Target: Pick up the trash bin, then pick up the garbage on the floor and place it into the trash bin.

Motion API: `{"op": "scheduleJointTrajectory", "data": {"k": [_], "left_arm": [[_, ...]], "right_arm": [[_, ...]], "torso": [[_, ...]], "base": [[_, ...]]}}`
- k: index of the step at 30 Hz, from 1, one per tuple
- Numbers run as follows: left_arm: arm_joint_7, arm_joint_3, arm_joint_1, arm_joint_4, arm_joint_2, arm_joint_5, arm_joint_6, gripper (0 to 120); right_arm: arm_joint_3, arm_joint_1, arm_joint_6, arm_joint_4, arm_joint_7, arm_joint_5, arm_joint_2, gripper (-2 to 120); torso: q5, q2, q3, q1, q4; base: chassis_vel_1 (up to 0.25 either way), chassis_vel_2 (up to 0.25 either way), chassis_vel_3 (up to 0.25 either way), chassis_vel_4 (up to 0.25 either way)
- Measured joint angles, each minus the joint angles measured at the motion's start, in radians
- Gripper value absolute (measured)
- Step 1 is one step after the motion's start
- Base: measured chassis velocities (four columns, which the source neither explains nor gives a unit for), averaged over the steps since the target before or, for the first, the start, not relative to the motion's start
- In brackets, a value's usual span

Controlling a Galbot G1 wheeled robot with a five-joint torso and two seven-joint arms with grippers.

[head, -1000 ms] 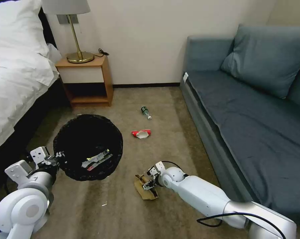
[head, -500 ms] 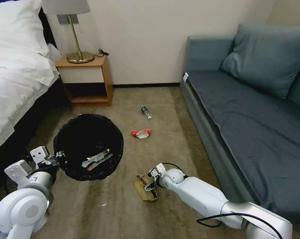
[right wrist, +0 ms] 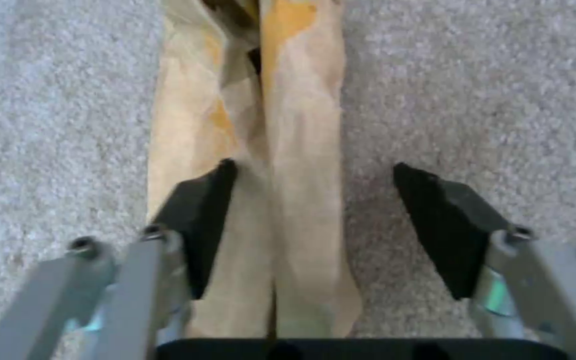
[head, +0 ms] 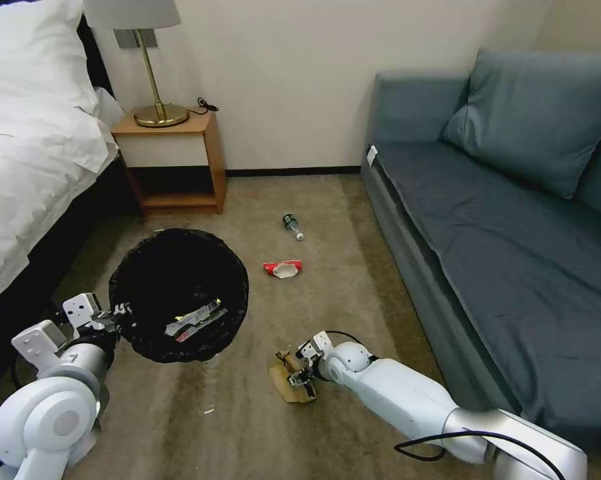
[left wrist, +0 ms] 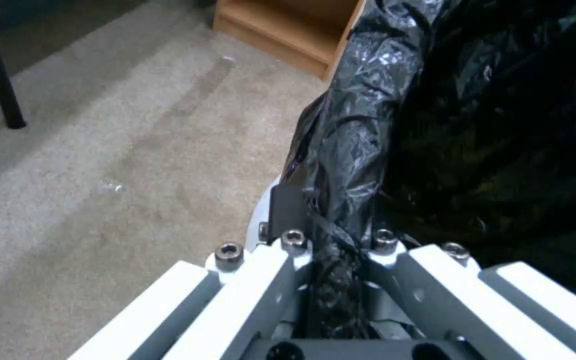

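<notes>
- The left gripper (head: 117, 311) stays clamped on the near rim of the round white plastic trash bin lined with crinkled black bag (head: 179, 293), carried clear of the carpet; a yellow-white snack wrapper (head: 194, 319) lies inside.
- Over the last second the right gripper (right wrist: 315, 215) has edged lower and nearer onto the crumpled tan paper bag (right wrist: 261, 150) — fingers spread wide, straddling its middle crease, not yet closed. The pinch looks imminent.
- Beyond it wait the crushed red-and-white packet (head: 282, 268) and small clear green-labelled bottle (head: 292, 226).

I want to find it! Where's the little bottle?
The little bottle lies on the carpet toward the far wall, between nightstand and sofa, beyond the red packet.
</notes>
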Motion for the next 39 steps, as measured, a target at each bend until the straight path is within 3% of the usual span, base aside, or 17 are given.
{"op": "scheduleJointTrajectory", "data": {"k": [9, 11, 16, 33, 39], "left_arm": [[-0.001, 0.001, -0.001, 0.004, 0.0, 0.0, 0.0, 1], [-0.002, 0.004, -0.001, 0.004, -0.001, 0.0, 0.0, 1], [-0.003, 0.008, -0.003, 0.004, -0.003, 0.002, 0.0, 1], [-0.005, 0.017, -0.001, 0.003, -0.006, 0.009, 0.0, 1], [-0.007, 0.018, -0.001, 0.001, -0.002, 0.009, 0.001, 1]], "right_arm": [[0.001, -0.002, 0.008, -0.003, -0.029, 0.003, -0.001, 33], [0.001, -0.003, 0.013, -0.003, -0.033, 0.008, -0.001, 20], [0.002, -0.005, 0.023, -0.003, -0.042, 0.009, -0.007, 3], [0.069, -0.012, 0.044, 0.062, -0.028, 0.04, -0.054, 0], [0.194, -0.022, 0.044, 0.141, 0.014, 0.053, -0.131, 0]], "torso": [[0.0, 0.0, 0.0, 0.0, 0.0], [0.0001, 0.0, 0.0, 0.0, 0.0001], [0.0001, 0.0, 0.0, 0.0, 0.0], [0.0001, 0.0, 0.0, 0.0, 0.0], [0.0005, 0.0, 0.0, 0.0, 0.0003]], "base": [[0.0, 0.0, 0.0, 0.0], [0.0, 0.0, 0.0, 0.0], [0.0, 0.0, 0.0, 0.0], [0.0, 0.0, 0.0, 0.0], [0.0, 0.0, 0.0, 0.0]]}}
